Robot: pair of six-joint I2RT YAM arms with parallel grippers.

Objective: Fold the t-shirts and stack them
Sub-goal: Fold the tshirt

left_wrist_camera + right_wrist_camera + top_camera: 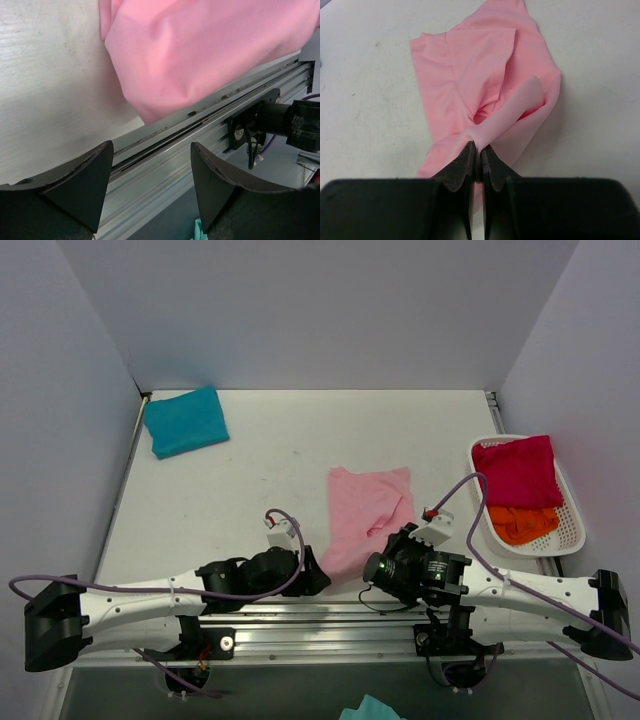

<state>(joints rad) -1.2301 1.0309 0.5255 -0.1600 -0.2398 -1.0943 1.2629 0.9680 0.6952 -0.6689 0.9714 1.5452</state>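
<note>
A light pink t-shirt (pixel 365 510) lies crumpled near the table's front edge. My right gripper (pixel 480 151) is shut on a bunched fold at its near edge, and the cloth (pixel 485 75) spreads away beyond the fingertips. My left gripper (pixel 151 172) stands open and empty just left of the shirt's near corner (pixel 210 55), over the front rail. In the top view the left gripper (pixel 316 576) and right gripper (pixel 383 544) flank that near edge. A folded teal-blue t-shirt (pixel 185 422) sits at the far left. A magenta-red t-shirt (pixel 517 470) and an orange one (pixel 522 524) lie in the basket.
A white basket (pixel 576 532) stands at the right edge of the table. An aluminium rail (pixel 330 615) runs along the front edge. A scrap of teal cloth (pixel 370 708) shows below the rail. Grey walls close in the left, back and right.
</note>
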